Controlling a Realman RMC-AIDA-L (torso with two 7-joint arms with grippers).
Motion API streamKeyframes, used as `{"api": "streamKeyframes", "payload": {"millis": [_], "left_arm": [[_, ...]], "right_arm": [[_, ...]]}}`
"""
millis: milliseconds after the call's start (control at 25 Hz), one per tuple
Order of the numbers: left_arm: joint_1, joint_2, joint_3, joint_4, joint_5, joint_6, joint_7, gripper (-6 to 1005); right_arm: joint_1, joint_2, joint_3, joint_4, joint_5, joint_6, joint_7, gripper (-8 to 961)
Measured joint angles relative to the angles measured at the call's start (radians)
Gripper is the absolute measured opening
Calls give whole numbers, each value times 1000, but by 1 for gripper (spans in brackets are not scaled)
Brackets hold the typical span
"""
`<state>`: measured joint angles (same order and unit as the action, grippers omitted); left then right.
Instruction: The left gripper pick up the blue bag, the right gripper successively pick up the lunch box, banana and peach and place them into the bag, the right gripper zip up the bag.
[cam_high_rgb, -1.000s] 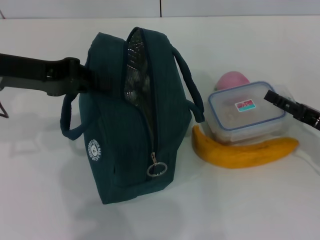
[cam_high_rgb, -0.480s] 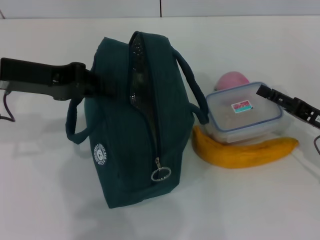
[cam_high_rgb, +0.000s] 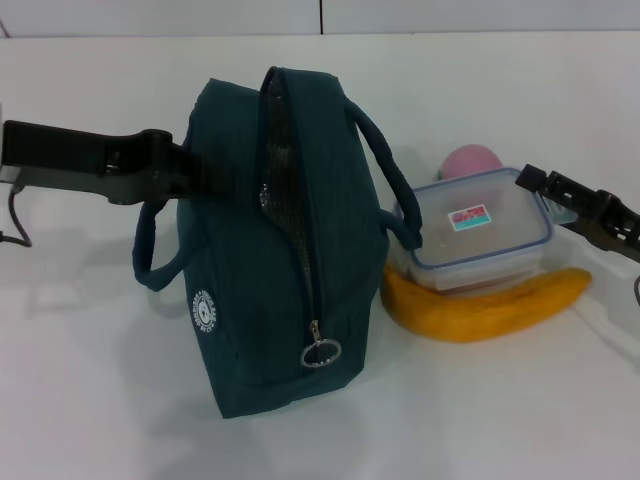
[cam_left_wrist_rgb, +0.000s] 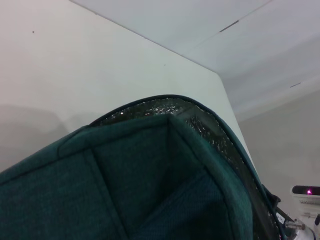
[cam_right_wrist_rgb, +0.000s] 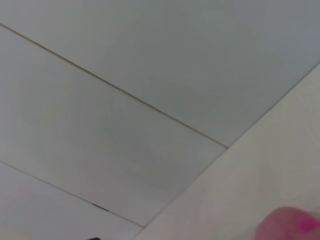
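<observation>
The lunch box (cam_high_rgb: 478, 232) has shifted left, right gripper (cam_high_rgb: 545, 185) open at its edge; left gripper (cam_high_rgb: 200, 172) grips the blue bag (cam_high_rgb: 280, 250), fingertips hidden.

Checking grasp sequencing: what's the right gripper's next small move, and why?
Probably settle the right gripper around the lunch box and shut on it. It sits at the box's right end, nothing visibly held, and the box lies behind the banana beside the peach. The left gripper is at the blue bag, whose zip gapes open on top.
</observation>
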<state>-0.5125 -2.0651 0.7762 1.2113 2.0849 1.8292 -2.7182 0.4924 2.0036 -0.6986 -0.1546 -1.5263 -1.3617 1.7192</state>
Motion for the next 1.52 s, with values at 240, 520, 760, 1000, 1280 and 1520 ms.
{"api": "streamKeyframes", "payload": {"millis": [240,520,760,1000,1280,1520], "left_arm": [[0,1,0,-1,1,0,2,33],[-4,0,0,-15,1,-2,11,33],[-15,8,0,-58,4,-4,27,33],[-21,9,0,-59,5,-4,36,34],[-19,9,0,-60,2,-3,47,34],[-24,8,0,-60,2,-1,49,34]], "right_arm": [[7,1,-1,-2,0,-42,65,687],[12,4,-4,-4,0,-52,130,665],[13,2,-45,-12,0,-49,191,647],[17,2,-52,-13,0,-43,214,628],[18,5,-52,-9,6,-69,217,606],[23,8,-51,-4,4,-69,233,393]]}}
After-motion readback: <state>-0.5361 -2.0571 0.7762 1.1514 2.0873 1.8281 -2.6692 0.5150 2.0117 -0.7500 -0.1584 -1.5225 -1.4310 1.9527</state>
